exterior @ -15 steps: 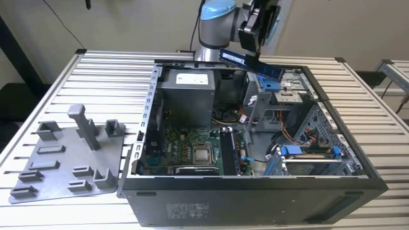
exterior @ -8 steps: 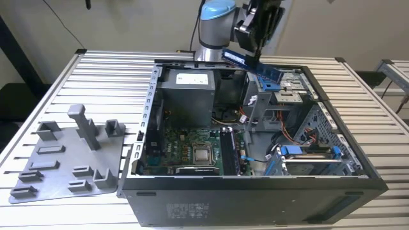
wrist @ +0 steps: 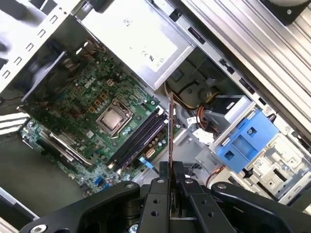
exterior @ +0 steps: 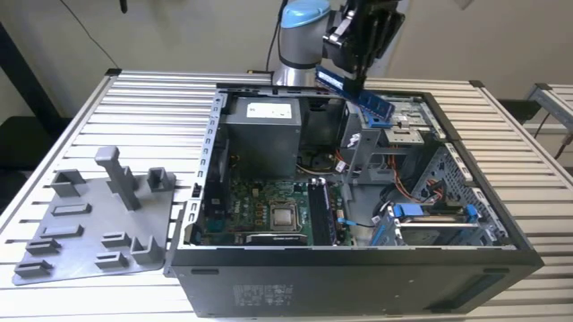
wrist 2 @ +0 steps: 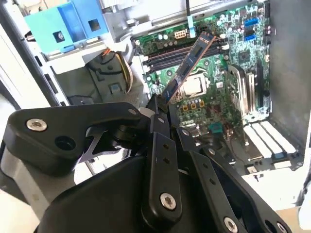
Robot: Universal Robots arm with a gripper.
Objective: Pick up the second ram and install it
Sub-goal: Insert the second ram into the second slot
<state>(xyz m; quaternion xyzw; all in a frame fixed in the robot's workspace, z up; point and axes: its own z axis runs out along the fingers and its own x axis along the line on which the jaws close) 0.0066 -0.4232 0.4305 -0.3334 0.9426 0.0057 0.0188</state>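
My gripper (exterior: pixel 356 75) is shut on the second ram (exterior: pixel 355 91), a dark blue-green stick with black chips, and holds it tilted in the air above the back of the open computer case (exterior: pixel 358 275). In the second wrist view the ram (wrist 2: pixel 188 64) sticks out from my gripper (wrist 2: pixel 159 110) over the green motherboard (wrist 2: pixel 214 92). The first wrist view has the ram (wrist: pixel 170 128) edge-on above my gripper (wrist: pixel 170 171), hanging beside the long black memory slots (wrist: pixel 138 141). In the exterior view those slots (exterior: pixel 320 211) lie well below the stick.
A grey holder tray (exterior: pixel 90 228) with upright posts lies on the slatted table at the exterior view's left. Inside the case are a grey power supply (exterior: pixel 262 134), a bare processor (exterior: pixel 284 216), blue drive brackets (exterior: pixel 430 215) and loose cables.
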